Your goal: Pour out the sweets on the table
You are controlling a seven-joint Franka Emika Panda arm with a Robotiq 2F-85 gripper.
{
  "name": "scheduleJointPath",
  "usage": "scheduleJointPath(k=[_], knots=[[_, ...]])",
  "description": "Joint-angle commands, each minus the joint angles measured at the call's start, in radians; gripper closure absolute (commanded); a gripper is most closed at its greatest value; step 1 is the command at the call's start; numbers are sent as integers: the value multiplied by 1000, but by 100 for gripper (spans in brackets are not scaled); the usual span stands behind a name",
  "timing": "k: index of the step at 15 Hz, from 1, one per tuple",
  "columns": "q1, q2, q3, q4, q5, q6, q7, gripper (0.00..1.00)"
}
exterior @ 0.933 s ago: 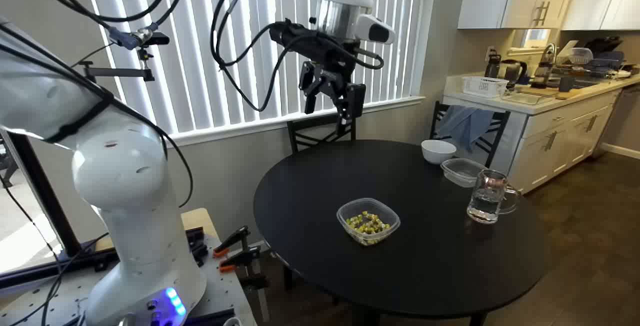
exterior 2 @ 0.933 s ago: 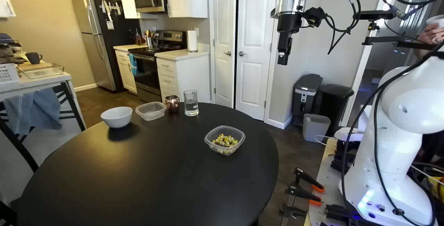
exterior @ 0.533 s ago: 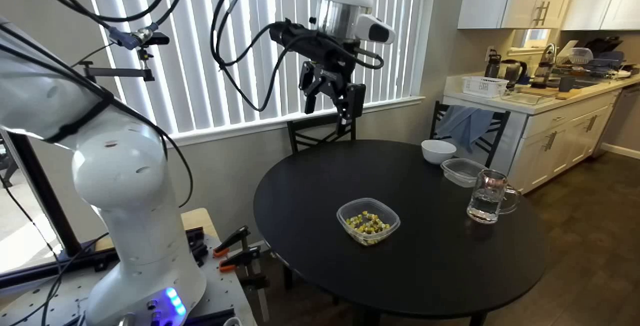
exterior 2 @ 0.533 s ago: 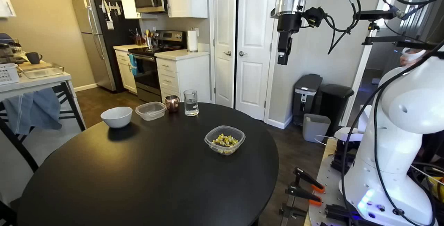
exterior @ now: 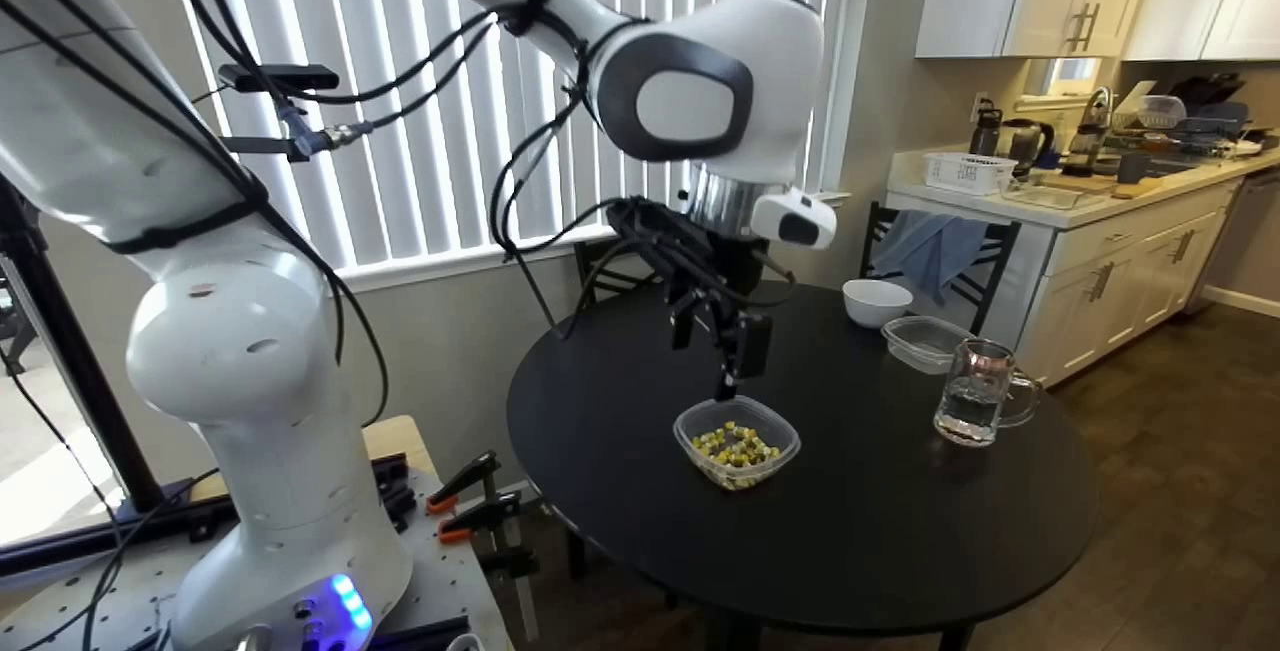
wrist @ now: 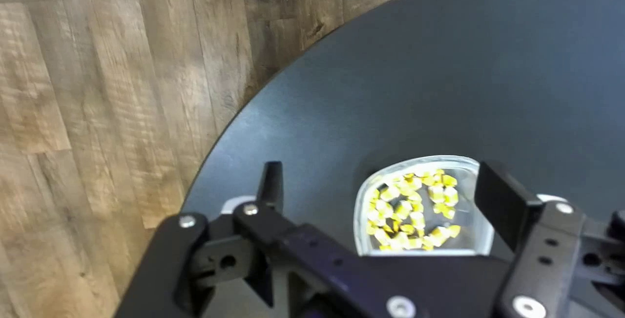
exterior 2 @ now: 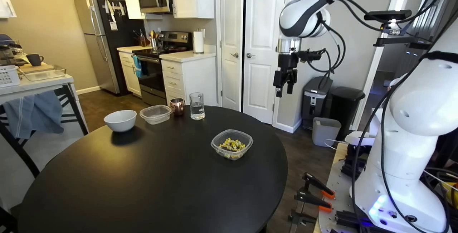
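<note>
Because the jaws, low in the wrist view, stand spread wide with nothing held, no pour can begin yet; lining up a grip looks like the step in hand. The jaw at lower right of that frame covers part of the rim of the see-through container [wrist: 466, 205], while its partner, left of centre, lies well apart from it. Should they descend with that offset, a tip might land on the rim or dig into the sweets [wrist: 416, 218], which lie inside the container, none seen outside it. In both exterior views the jaws hang higher in the frame than the container. Its thin-looking walls could buckle under a hard squeeze and fling pieces out; too light a hold could let it slip as it tilts. Below spreads the table [wrist: 390, 103], whose edge curves toward the lower left; tipping the load that way, or from high up, could send sweets bouncing onto the floor [wrist: 122, 113]. Farther off, at the right of an exterior view, stands a glass mug [exterior: 965, 411] that seems partly filled, so a wide swing might knock it and wet the sweets. Beyond it, a second container [exterior: 918, 336] and a white bowl [exterior: 876, 306] run less risk.
</note>
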Motion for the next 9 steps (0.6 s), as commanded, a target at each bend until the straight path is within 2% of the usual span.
scheduleJointPath(k=[1,5,9], knots=[[-65,171,59,-10,-74,145,171,0],[-93,325,91,15,-257,278,433,0],[-70,449,77,70,-378,317,633,0]])
